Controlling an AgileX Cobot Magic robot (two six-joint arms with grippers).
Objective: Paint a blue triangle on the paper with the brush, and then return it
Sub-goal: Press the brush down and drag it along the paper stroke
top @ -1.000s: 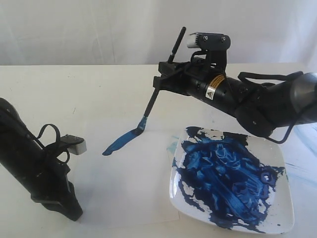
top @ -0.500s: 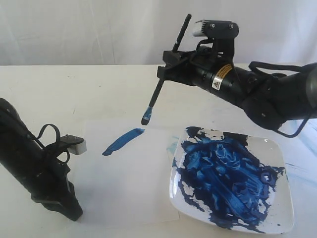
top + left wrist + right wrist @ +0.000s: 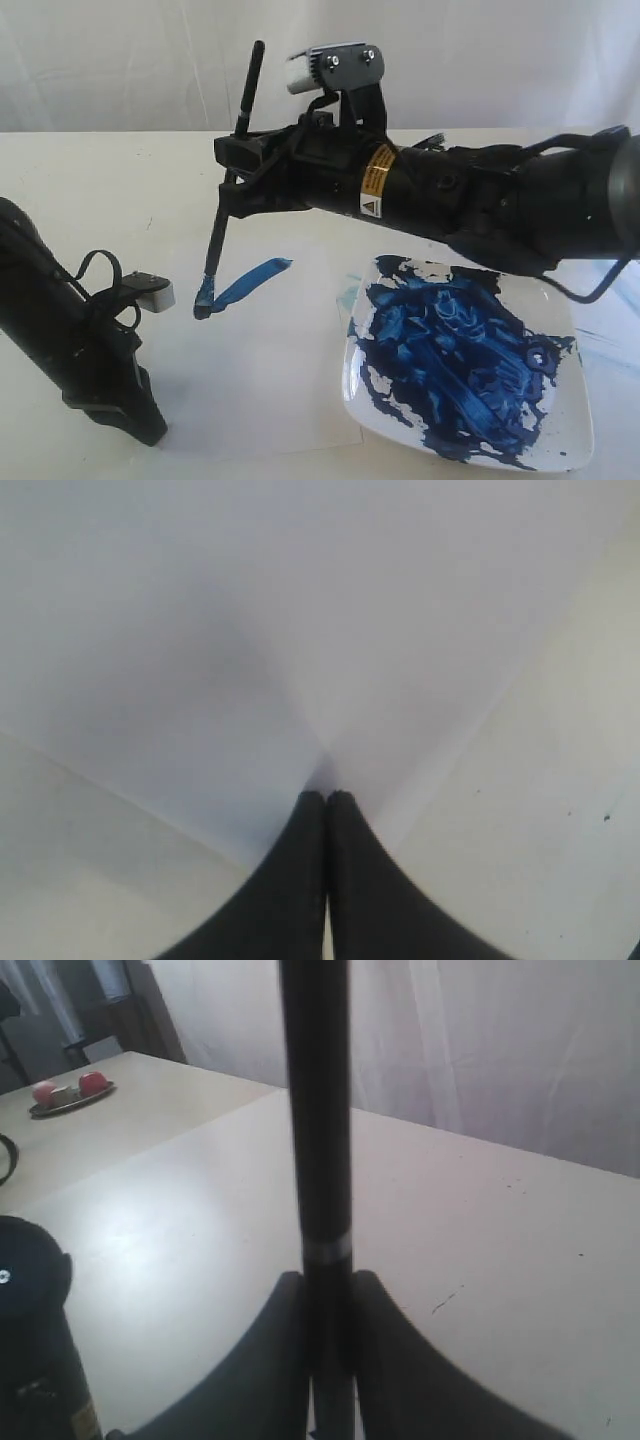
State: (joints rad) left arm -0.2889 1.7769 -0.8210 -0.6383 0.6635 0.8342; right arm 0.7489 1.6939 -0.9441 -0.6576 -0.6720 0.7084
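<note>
Right end effector (image 3: 233, 168) pinches the black handle of the brush (image 3: 220, 235), which stands nearly upright with its blue tip just above the paper (image 3: 270, 380) near one end of a single blue stroke (image 3: 248, 282). Left end effector (image 3: 327, 800) is pressed together, its tips down at a corner of the paper. The paper lies flat on the bench (image 3: 90, 180), just beside the paint-smeared white plate (image 3: 565, 310).

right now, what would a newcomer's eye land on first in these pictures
The square white plate swamped in dark blue paint, at the right front of the exterior view, grabs the eye first. Next comes the right gripper reaching across the middle, shut on the black-handled brush, whose blue tip hovers near the lower-left end of a single blue stroke on the paper.
</note>
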